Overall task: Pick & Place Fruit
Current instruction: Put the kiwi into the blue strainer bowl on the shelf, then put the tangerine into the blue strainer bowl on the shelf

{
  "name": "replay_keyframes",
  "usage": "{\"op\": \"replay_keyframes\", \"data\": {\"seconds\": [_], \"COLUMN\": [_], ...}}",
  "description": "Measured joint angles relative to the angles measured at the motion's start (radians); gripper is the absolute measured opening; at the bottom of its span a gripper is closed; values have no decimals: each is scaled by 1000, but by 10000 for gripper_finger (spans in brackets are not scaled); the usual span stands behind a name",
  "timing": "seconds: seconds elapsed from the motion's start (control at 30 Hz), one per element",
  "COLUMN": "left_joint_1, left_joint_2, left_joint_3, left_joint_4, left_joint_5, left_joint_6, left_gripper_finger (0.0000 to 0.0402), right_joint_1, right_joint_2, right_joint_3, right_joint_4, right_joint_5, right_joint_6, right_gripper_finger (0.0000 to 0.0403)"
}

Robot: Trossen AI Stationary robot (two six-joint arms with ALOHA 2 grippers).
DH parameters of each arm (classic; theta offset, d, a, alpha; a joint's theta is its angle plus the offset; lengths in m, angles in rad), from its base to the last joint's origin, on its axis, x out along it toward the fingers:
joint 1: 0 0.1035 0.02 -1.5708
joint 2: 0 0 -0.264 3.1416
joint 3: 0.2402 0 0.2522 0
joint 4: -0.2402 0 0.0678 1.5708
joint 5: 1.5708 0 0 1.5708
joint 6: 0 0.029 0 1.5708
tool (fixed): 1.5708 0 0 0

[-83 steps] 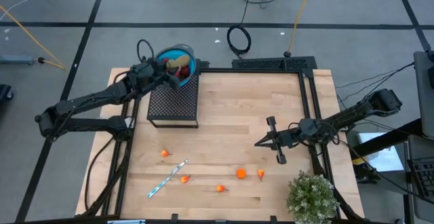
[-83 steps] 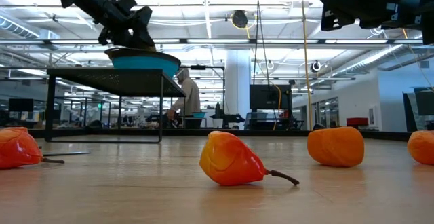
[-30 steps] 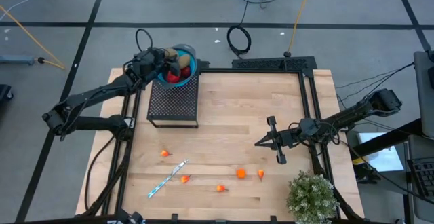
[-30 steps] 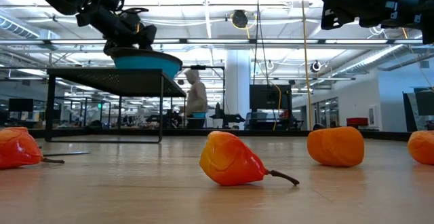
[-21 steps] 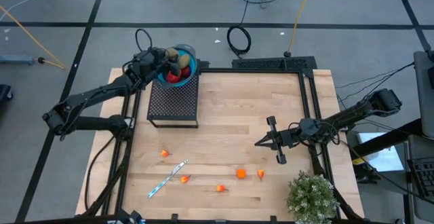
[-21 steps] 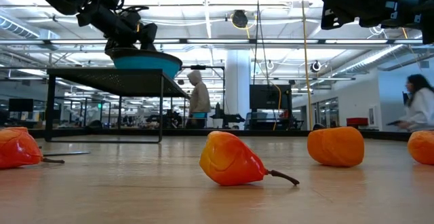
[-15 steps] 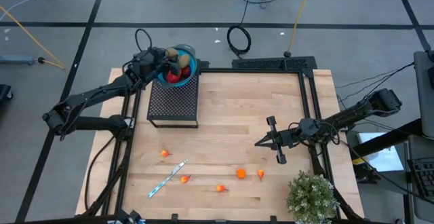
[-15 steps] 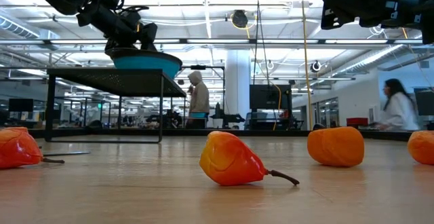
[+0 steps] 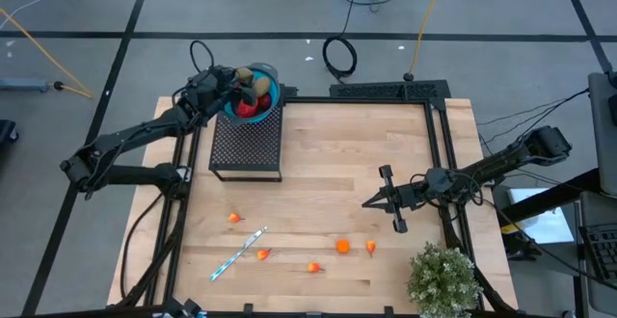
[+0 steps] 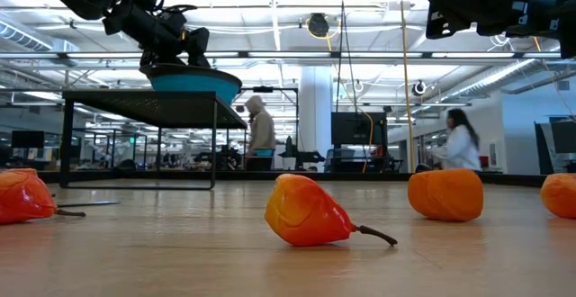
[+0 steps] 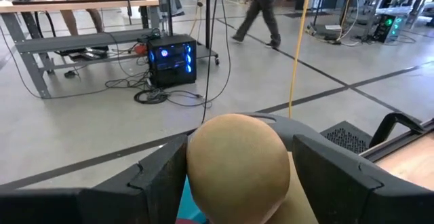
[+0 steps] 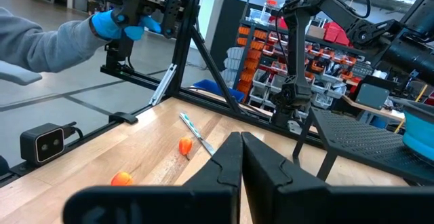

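The left pincer (image 9: 231, 80) is up at the far left corner of the tabletop (image 9: 337, 164), right over the blue bowl (image 9: 262, 75). It has an olive-brown oval fruit (image 11: 237, 166) between its two part-open dark fingers (image 11: 159, 176). The bowl sits on top of a black mesh stand (image 9: 247, 145), and red and brown fruit (image 9: 249, 108) lie inside it. The stand's legs raise the bowl high above the wood.

The right pincer (image 9: 386, 202) hangs over the right middle of the tabletop. Its fingers (image 12: 227, 159) are pressed together with nothing between them.

Small orange fruit pieces are spread along the near part of the tabletop: one on the left (image 9: 233, 218), one beside the silver-blue stick (image 9: 262, 254), one nearer the front edge (image 9: 312, 267), and two close together (image 9: 342, 246) just in front of the right pincer. The stick (image 9: 239, 253) lies slanted among them. A bushy green plant (image 9: 443, 278) stands at the near right corner.

The middle of the tabletop is bare wood, with open room between the stand and the right pincer. A black frame (image 9: 436, 116) runs along the far and right edges. Behind the tabletop, two people (image 10: 259, 130) are in the room.
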Motion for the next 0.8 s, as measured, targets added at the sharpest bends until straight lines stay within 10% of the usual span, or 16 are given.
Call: {"op": "replay_keyframes", "data": {"seconds": [0.8], "left_joint_1": [-40], "left_joint_2": [-130], "left_joint_3": [0], "left_joint_4": [-62], "left_joint_5": [7], "left_joint_6": [38], "left_gripper_finger": [260], "right_joint_1": [0], "right_joint_2": [0], "right_joint_3": [0], "right_joint_4": [0], "right_joint_5": [0], "right_joint_6": [-3], "right_gripper_finger": [0]}}
